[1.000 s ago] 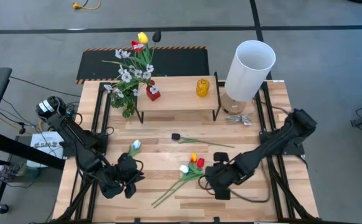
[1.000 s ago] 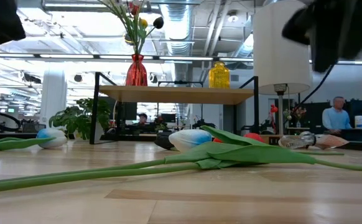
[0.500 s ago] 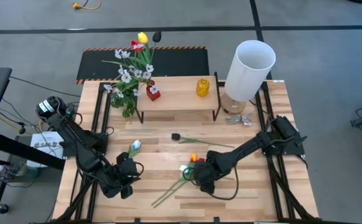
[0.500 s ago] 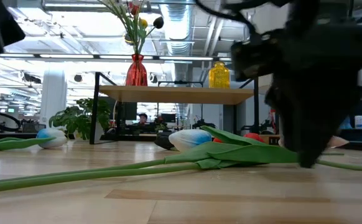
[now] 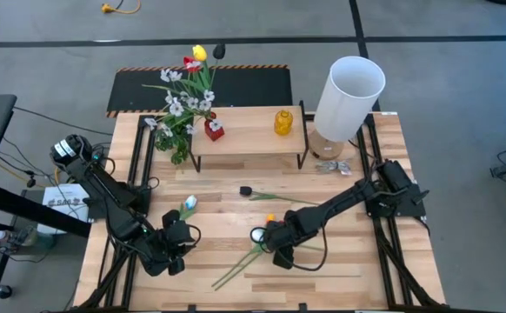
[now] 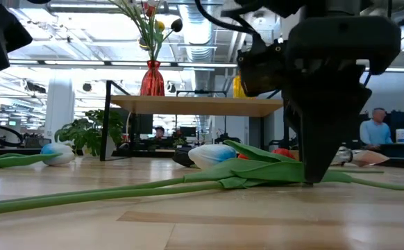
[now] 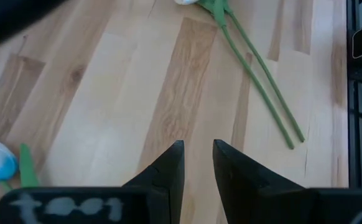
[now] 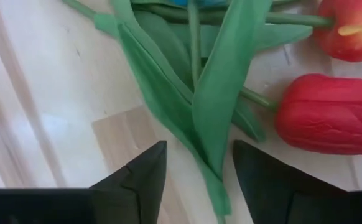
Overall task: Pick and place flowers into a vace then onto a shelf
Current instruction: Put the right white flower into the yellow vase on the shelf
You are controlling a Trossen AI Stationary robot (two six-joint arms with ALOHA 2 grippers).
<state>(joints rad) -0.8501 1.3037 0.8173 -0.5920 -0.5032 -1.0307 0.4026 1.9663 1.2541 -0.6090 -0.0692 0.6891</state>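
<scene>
In the high view the right arm's dark two-finger gripper (image 5: 279,246) sits low on the slatted wooden tabletop (image 5: 357,261) at lower centre of the frame, over the bunch of loose green-stemmed tulips (image 5: 251,250), covering most of it; only a white head, a spot of orange and the stems trailing to the lower left show. In its wrist view the right gripper's fingers (image 8: 143,177) stand apart astride the broad green leaves (image 8: 218,93), their tips visible above the frame's bottom edge, gripping nothing that can be seen; two red tulip heads (image 8: 330,118) lie at right, one cut off by the upper right corner. The low view shows this gripper as a dark mass at right of centre with its tip down on the leaves (image 6: 257,173), blocking part of the yellow glass vase (image 6: 242,83).

The left arm's gripper (image 5: 168,248) waits at the lower left of the high view, its narrow fingers (image 7: 171,168) slightly parted and holding nothing, near a lone white-and-blue tulip (image 5: 188,204).

A black-headed flower (image 5: 275,196) lies mid-table. The low light-wood shelf on black legs (image 5: 249,135) at upper centre carries a red vase (image 5: 214,129) of flowers (image 5: 183,91) and the yellow vase (image 5: 283,122); a white cylindrical lamp shade (image 5: 349,96) stands right of it, with something small and crumpled at its foot that is hard to make out
</scene>
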